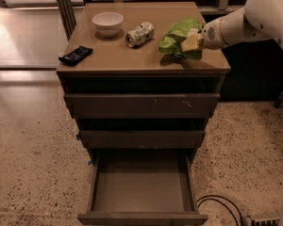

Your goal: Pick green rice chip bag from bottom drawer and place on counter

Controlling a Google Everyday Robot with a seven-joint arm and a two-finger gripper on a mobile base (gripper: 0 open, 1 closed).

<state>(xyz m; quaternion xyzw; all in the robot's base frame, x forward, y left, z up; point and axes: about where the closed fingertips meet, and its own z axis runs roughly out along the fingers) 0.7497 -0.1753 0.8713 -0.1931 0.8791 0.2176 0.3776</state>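
Note:
The green rice chip bag [177,36] is crinkled and light green, over the right part of the counter [132,58], its lower edge at the surface. My gripper [190,40] comes in from the right on a white arm and is opening at the bag's right side. The bottom drawer [140,187] is pulled out toward the front and shows a bare inside. The two shallower drawers above it are pushed in.
A white bowl [108,22] stands at the counter's back left. A crushed silver can [139,34] lies in the middle. A small black wrapper [75,55] lies at the left edge. A black cable [221,204] lies on the speckled floor at the right.

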